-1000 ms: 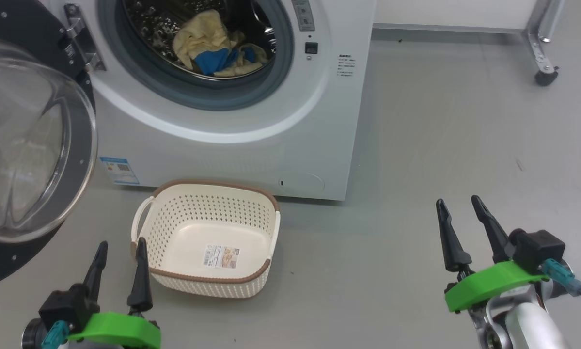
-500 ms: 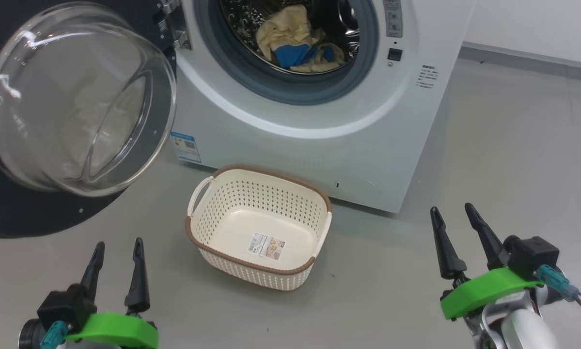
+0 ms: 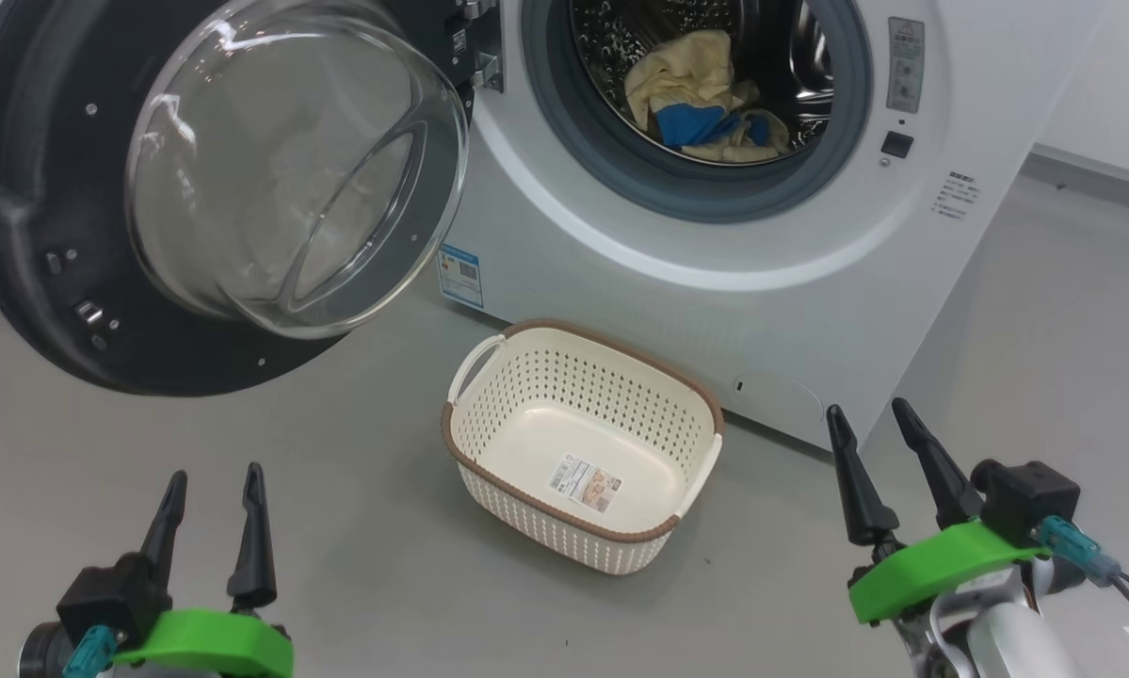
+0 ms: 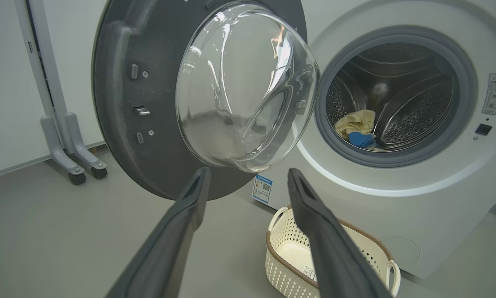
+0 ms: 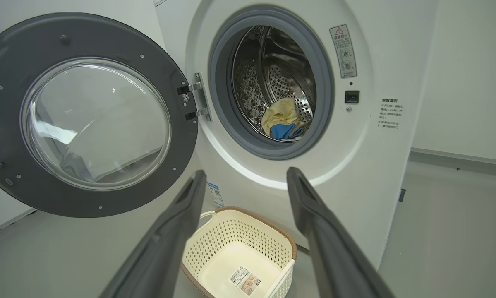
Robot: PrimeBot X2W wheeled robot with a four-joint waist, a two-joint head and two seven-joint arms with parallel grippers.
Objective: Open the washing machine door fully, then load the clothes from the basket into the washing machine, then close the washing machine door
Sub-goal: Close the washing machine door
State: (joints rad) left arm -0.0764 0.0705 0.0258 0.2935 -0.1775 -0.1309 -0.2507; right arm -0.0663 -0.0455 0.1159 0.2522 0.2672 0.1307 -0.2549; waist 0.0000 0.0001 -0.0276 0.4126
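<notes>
The white washing machine (image 3: 620,282) stands with its door (image 3: 46,198) swung wide open to the left, glass bowl bulging toward me. Pale yellow and blue clothes (image 3: 701,108) lie inside the steel drum, also seen as clothes (image 5: 283,122) and clothes (image 4: 357,130). The cream basket (image 3: 489,414) sits on the floor in front of the machine, holding nothing but its sticker. My left gripper (image 3: 211,480) is open at the lower left, well short of the door. My right gripper (image 3: 870,419) is open at the lower right, beside the machine's corner. Nothing is between either pair of fingers.
Grey floor (image 3: 338,527) spreads around the basket. A pale wheeled stand (image 4: 65,140) rises by the wall left of the door. A white wall (image 5: 458,82) runs right of the machine.
The head camera has turned left, so the machine, door and basket have slid right in its picture. Both grippers have swung left with the camera and stay open.
</notes>
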